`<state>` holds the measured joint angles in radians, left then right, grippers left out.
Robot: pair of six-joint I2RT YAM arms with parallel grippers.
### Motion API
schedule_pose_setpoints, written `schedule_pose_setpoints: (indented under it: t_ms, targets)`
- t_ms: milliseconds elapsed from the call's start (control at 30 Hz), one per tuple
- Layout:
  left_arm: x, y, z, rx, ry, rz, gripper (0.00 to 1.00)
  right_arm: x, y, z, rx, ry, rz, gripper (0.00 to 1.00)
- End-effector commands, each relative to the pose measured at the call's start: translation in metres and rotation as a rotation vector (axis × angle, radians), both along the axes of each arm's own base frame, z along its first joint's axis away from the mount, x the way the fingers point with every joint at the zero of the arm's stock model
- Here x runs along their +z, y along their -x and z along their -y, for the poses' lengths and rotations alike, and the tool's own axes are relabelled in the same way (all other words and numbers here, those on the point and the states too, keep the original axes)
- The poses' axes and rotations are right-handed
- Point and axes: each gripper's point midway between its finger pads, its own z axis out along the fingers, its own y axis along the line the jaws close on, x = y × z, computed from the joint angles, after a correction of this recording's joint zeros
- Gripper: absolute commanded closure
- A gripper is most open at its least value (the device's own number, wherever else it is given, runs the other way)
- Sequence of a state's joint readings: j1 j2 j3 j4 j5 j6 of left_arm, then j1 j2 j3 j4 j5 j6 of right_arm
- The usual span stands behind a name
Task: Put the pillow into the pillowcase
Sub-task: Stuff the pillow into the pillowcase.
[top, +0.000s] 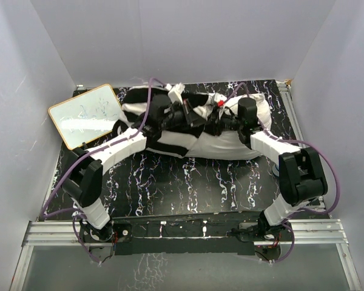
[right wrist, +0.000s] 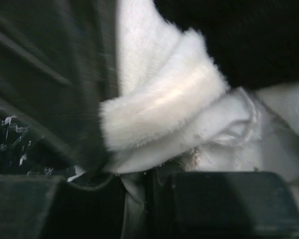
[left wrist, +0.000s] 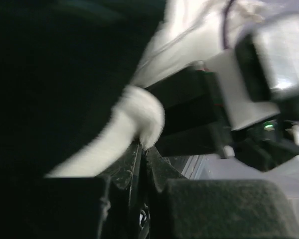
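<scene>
The plain white pillow (top: 227,145) lies across the back of the table, its left part covered by the black-and-white striped pillowcase (top: 170,138). Both grippers meet over the middle of the bundle. My left gripper (top: 193,116) (left wrist: 142,149) is shut, and a fuzzy white fold of the pillowcase (left wrist: 134,119) runs down into its tips. My right gripper (top: 218,126) (right wrist: 139,179) is slightly open around white cloth, with the pillowcase's fuzzy white stripe (right wrist: 159,104) bunched just above the jaws. The pillowcase's opening is hidden under the arms.
A small whiteboard (top: 88,115) with a wooden frame lies at the back left, next to the pillowcase. The black marbled table top (top: 188,182) shows in front of the pillow. White walls close in the left, back and right. The right arm (left wrist: 249,94) shows in the upper right of the left wrist view.
</scene>
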<state>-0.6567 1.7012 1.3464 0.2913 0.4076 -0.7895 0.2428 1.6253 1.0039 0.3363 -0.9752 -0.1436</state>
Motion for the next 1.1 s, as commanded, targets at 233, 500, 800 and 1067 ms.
schedule_pose_setpoints:
  t_ms: [233, 500, 800, 1067]
  targets:
    - [-0.082, 0.058, -0.042, -0.078, -0.092, -0.056, 1.00, 0.044, 0.103, 0.050, 0.368, 0.296, 0.258, 0.27]
    - [-0.057, 0.061, -0.049, -0.073, -0.099, 0.025, 1.00, 0.081, 0.031, 0.091, 0.085, 0.506, 0.361, 0.03]
    - [0.045, 0.048, -0.024, -0.143, 0.031, 0.191, 1.00, -0.012, 0.031, 0.025, 0.204, 0.476, 0.124, 0.70]
    - [0.132, 0.034, 0.039, -0.300, 0.194, 0.283, 1.00, 0.198, -0.024, -0.005, -0.028, -0.032, 0.260, 0.92]
